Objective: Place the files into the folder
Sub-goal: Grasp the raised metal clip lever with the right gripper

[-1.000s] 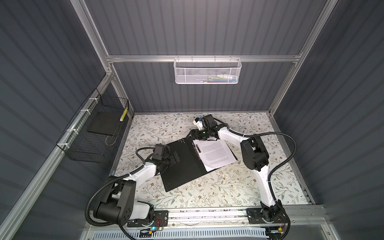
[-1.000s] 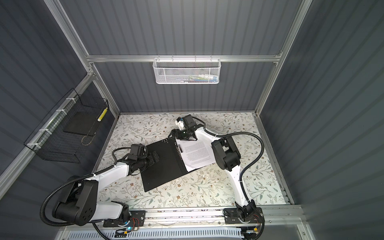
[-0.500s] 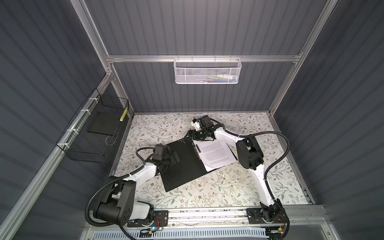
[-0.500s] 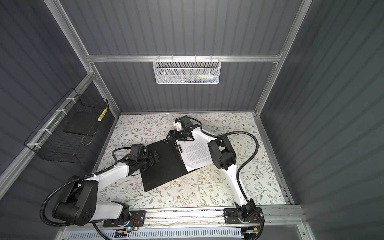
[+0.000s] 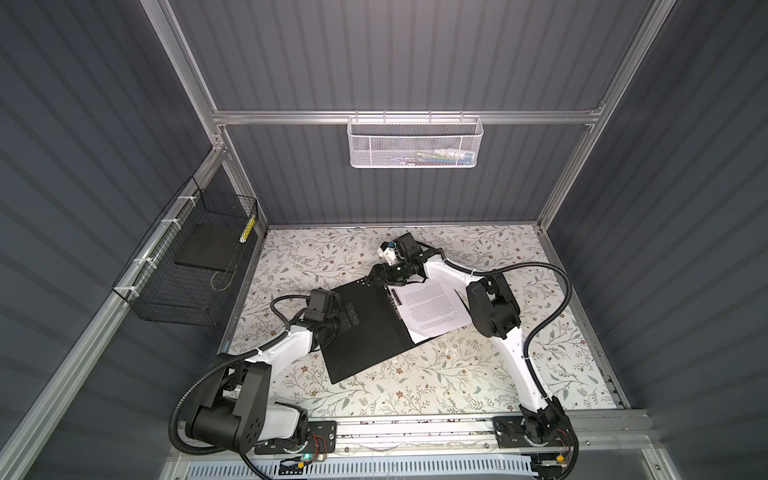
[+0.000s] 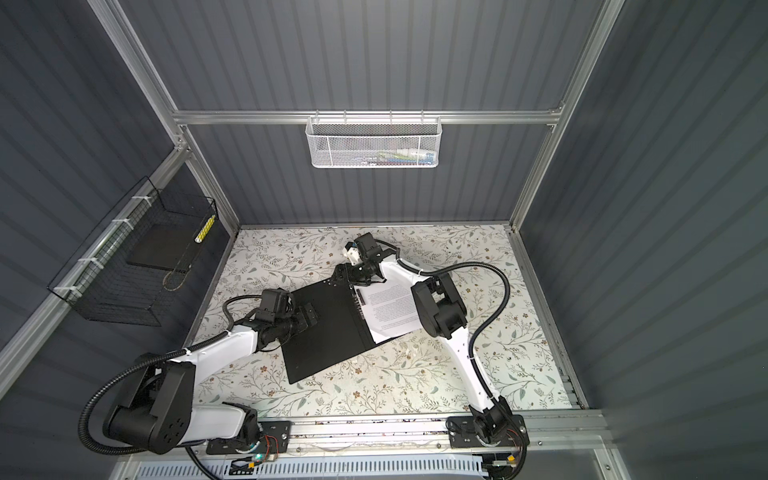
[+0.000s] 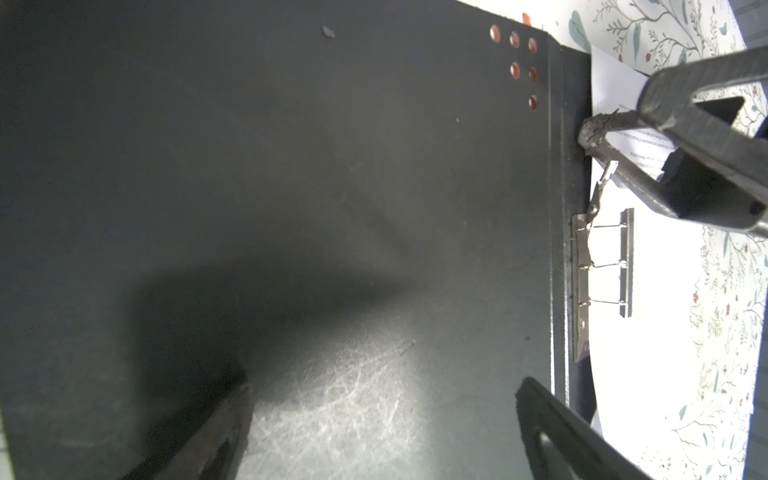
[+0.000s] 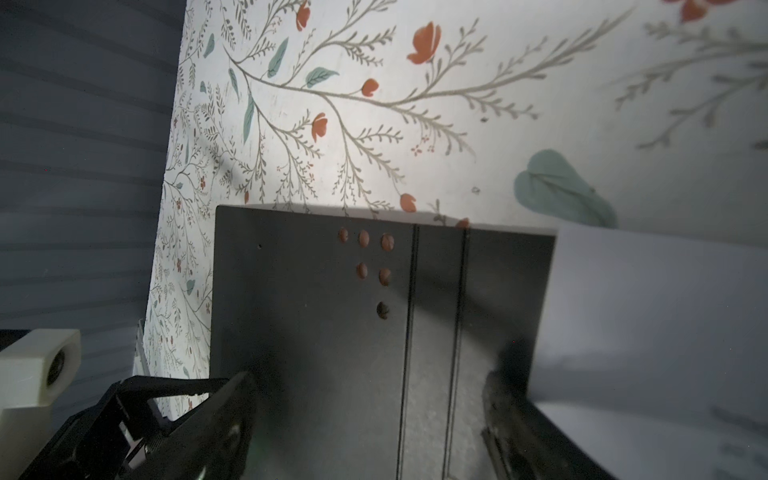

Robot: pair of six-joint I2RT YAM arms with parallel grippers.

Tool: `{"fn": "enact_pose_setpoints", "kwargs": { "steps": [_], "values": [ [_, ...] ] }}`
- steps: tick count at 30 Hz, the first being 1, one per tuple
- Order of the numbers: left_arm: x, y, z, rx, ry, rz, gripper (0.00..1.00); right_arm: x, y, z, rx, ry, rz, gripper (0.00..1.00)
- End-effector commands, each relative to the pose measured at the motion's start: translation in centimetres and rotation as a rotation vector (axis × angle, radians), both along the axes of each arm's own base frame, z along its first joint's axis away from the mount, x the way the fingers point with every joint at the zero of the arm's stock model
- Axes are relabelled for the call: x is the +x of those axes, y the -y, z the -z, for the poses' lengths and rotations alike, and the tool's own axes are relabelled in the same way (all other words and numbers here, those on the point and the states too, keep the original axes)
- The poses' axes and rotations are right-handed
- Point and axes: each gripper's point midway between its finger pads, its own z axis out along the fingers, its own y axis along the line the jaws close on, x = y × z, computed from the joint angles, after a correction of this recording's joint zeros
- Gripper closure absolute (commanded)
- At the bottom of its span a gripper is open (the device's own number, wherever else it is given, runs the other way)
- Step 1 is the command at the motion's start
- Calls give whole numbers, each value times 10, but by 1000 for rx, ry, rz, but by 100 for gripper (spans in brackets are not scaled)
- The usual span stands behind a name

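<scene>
Now left gripper [image 5: 352,314] gapes empty at folder's [image 5: 365,332] 9 o'clock; right gripper [image 5: 388,278], wide, empty, at 12 o'clock

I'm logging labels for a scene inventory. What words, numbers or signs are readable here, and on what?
No text here can be read.
files: lines of black print, too small in both top views, blurred in the left wrist view.
folder: no words; only six small dots by the spine.
white basket: contents too small to read.
yellow strip in the black basket: marks too small to read.
</scene>
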Motion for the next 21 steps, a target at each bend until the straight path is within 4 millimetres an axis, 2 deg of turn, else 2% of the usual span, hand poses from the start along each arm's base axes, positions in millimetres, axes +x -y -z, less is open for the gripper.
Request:
{"fn": "enact_pose_setpoints", "kwargs": {
  "steps": [1,6,14,21],
  "values": [
    [-24,-12,22,55,-107,0,0,-11,-8,-2,34,-19,-71,14],
    [-24,-12,20,58,-102,-2,0,-21,-10,-7,49,-44,-116,14],
    [-25,-16,17,74,-97,-6,0,-28,-14,-27,103,-51,-158,15],
    [-25,-17,15,84,-92,-6,0,-40,-6,-44,92,-31,-194,15]
  ]
}}
